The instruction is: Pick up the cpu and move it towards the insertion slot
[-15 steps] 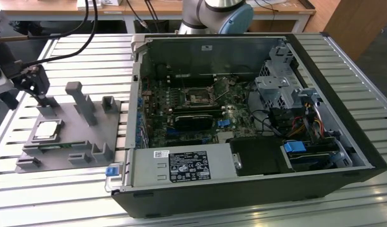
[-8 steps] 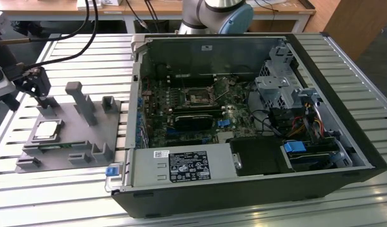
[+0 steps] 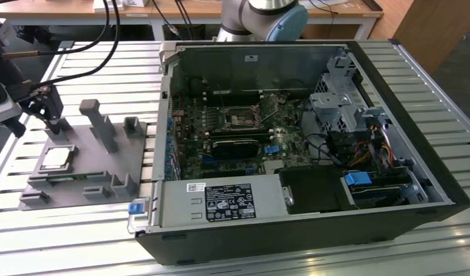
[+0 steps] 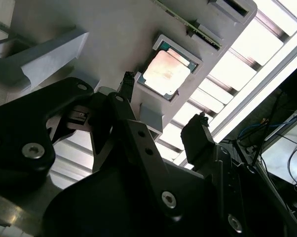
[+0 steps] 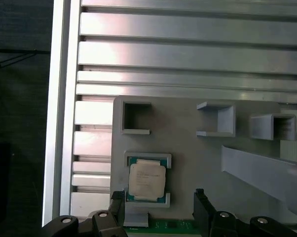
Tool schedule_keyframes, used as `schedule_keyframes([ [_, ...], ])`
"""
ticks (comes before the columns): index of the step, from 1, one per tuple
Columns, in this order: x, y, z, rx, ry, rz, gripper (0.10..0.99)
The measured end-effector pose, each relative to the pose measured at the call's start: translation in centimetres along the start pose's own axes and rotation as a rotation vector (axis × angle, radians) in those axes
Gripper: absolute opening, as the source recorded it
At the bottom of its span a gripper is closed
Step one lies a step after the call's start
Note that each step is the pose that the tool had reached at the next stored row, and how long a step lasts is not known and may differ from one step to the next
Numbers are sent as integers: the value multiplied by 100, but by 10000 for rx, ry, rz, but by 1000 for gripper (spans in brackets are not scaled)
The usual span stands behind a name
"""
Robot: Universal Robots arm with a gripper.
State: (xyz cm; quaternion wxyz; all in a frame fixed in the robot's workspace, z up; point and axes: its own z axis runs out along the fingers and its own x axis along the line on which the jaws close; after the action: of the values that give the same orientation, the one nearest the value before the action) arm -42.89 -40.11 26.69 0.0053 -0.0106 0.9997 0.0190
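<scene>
Black fingers (image 5: 202, 207) of the gripper (image 5: 158, 196) stand spread wide, holding nothing, poised over the cpu (image 5: 146, 179). It lies flat in its square recess on the grey plastic block (image 5: 188, 148). That block rests on the slatted metal table (image 3: 81, 57). Well apart, towards the exterior view's right, the insertion slot (image 3: 241, 119) sits inside the open computer case (image 3: 419, 115).

Soft even light, table slats (image 4: 267, 54) blown out, pinkish glare on the cpu (image 4: 167, 72), dark foreground perhaps unfocused
</scene>
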Motion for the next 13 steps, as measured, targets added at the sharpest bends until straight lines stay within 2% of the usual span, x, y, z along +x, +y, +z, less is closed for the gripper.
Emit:
schedule_keyframes([
  [13, 3, -8, 96, -3, 0, -1, 659],
])
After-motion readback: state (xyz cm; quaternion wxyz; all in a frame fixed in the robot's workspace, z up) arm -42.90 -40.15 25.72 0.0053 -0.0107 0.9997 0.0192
